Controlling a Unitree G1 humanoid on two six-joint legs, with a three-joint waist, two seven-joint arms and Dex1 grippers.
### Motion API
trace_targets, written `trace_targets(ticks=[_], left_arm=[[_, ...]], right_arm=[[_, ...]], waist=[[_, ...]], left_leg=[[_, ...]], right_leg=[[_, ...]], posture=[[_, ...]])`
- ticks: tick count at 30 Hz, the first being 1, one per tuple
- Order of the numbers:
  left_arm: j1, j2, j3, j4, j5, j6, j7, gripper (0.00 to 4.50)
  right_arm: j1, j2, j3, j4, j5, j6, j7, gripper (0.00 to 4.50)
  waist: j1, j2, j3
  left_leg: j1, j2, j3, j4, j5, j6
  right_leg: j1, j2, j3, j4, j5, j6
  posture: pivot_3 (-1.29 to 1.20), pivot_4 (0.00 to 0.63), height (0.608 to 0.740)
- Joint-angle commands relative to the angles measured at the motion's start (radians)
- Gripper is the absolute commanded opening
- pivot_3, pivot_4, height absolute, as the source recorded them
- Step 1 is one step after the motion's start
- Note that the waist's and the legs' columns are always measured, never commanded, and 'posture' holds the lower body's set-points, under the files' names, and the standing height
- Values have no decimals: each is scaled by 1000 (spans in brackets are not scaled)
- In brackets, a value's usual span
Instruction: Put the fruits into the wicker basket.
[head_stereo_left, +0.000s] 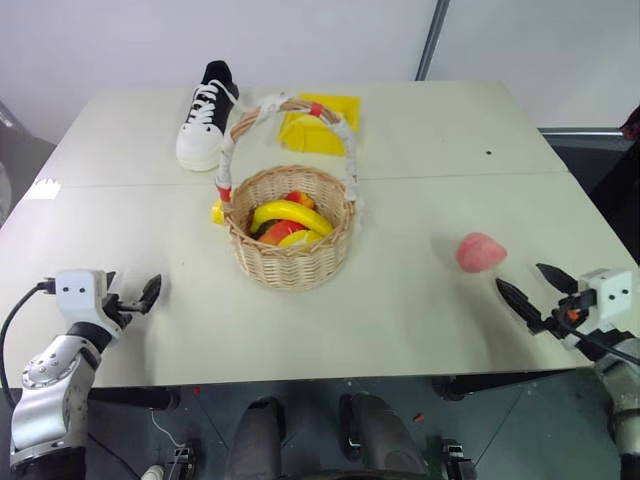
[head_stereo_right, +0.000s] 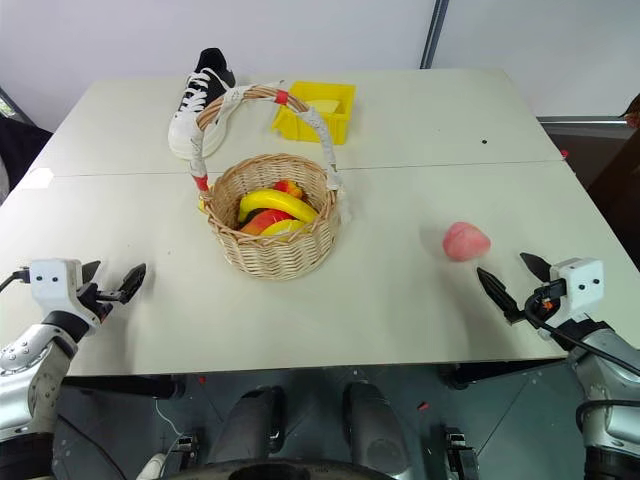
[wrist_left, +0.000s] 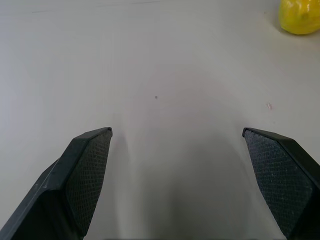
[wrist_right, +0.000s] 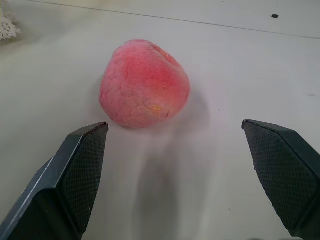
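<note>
The wicker basket (head_stereo_left: 290, 262) stands mid-table, its white handle with red bands arching over it. Inside lie yellow bananas (head_stereo_left: 291, 213) and red pieces (head_stereo_left: 279, 231). A small yellow lemon-like fruit (head_stereo_left: 217, 212) rests on the table against the basket's left side; it also appears as a yellow lump (wrist_left: 300, 15) far ahead of the left fingers. The pink peach (head_stereo_left: 481, 252) sits alone to the right. My right gripper (head_stereo_left: 520, 277) is open just short of the peach (wrist_right: 144, 84), not touching it. Over bare table at the near left, my left gripper (head_stereo_left: 133, 298) is open and empty.
A black-and-white sneaker (head_stereo_left: 207, 115) and a yellow plastic bin (head_stereo_left: 322, 122) sit at the back, behind the basket. The white table's near edge runs just behind both grippers. A seam crosses the tabletop behind the basket.
</note>
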Motion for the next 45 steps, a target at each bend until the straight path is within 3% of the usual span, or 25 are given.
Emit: trace_targets(ticks=[1, 9, 17, 21, 27, 32, 43, 44, 45], left_arm=[[6, 11, 18, -47, -10, 12, 3, 4500], [-70, 32, 11, -22, -44, 68, -16, 4500], [-271, 98, -36, 70, -19, 133, -20, 4500], [-428, 136, -114, 167, -20, 185, -84, 4500], [-600, 140, -279, 323, 49, 176, -201, 4500], [-740, 107, -372, 497, 126, 98, -244, 4500], [-851, 64, -414, 700, 200, 1, -259, 4500], [-856, 61, -409, 709, 199, -10, -256, 3955], [-859, 58, -405, 716, 198, -16, -257, 3710]], right_arm=[[-13, 10, -5, -4, 2, -30, -10, 4465], [15, 12, -11, -110, 37, -5, -16, 4465], [27, -110, -16, -387, 214, 214, 54, 4465], [-56, -172, 7, -551, 366, 354, 23, 4465], [-219, -225, 123, -701, 452, 452, -16, 4465], [-298, -211, 220, -757, 450, 469, -38, 4465], [-235, -184, 242, -798, 424, 418, -16, 4465], [-231, -180, 248, -801, 418, 413, -17, 4500], [-229, -179, 253, -803, 414, 409, -19, 4500]], waist=[[-1, 0, 0], [1, 0, 0], [1, 0, 0], [1, 0, 0], [2, -1, 0], [3, -2, 0], [1, -2, 0], [1, -2, 0], [2, -2, 0]], left_leg=[[0, 0, 0, 0, 0, 0], [0, 0, 0, 0, 0, 0], [0, 0, 0, 0, 0, 0], [0, 0, 0, 0, 0, 0], [-1, 0, 0, 0, 0, 0], [-3, 0, -1, 1, 0, 0], [-5, -1, -2, 2, 0, 1], [-6, -1, -2, 2, 0, 1], [-6, -1, -2, 2, 0, 1]], right_leg=[[0, 0, 0, 0, 0, 0], [0, 0, 0, 0, 0, 0], [0, 1, 0, 1, 0, 0], [0, 1, 0, 1, 0, 1], [0, 1, 0, 0, 1, 1], [-1, 1, -1, 0, 3, 3], [-3, 1, -1, 0, 4, 3], [-3, 1, -1, 0, 4, 3], [-3, 1, -1, 0, 4, 3]], posture=[[0, 150, 740], [0, 150, 740], [0, 150, 740], [0, 150, 740], [0, 150, 740], [0, 150, 740], [0, 150, 740], [0, 150, 740], [0, 150, 740]])
